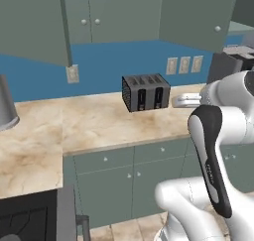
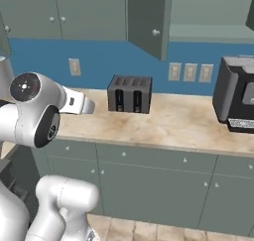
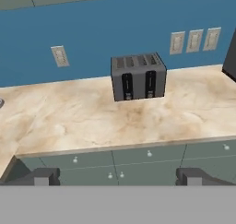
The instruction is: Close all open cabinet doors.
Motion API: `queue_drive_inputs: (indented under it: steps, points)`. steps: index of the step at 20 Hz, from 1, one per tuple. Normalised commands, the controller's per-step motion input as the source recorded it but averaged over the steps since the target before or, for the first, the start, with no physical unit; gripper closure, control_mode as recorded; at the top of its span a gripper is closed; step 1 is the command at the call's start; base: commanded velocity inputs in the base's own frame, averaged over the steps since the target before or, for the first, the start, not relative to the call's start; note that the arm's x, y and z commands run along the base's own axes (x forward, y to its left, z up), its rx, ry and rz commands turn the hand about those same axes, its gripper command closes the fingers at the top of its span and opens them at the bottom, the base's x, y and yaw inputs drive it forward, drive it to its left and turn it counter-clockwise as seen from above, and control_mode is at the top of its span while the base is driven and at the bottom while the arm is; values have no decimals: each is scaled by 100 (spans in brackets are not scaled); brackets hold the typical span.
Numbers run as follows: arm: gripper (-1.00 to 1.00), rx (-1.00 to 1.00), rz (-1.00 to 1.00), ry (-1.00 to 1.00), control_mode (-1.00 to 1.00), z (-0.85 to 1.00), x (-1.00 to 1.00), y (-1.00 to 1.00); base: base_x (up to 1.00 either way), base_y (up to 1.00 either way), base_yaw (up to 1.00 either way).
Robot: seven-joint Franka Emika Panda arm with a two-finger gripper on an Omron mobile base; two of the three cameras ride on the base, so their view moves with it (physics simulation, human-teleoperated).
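My gripper [image 3: 118, 176] hung spread; I judged a flat push near the knob of the upper-centre open door [image 2: 146, 19] best.

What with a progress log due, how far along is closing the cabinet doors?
Barely begun. The middle upper door pair sits shut. The end effector is open, holding nothing, facing the toaster. Left to do: the swung-out left door and right door.

Even, bright, diffuse rendered light with no glare. The dark grey four-slot metal toaster [image 3: 138, 76] casts little shadow on the glossy beige marbled worktop [image 3: 92, 121]. Edges look slightly soft and pixelated.
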Motion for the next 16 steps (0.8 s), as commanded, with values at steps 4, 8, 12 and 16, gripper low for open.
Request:
queue_drive_inputs:
  steps: [4,8,12,16]
  points:
    - [-100,0,0,0,100,0,0,0,59,0,10]
    - [-100,0,0,0,100,0,0,0,56,0,11]
    - [-100,0,0,0,100,0,0,0,47,0,13]
    - [-100,0,0,0,100,0,0,0,6,-3,38]
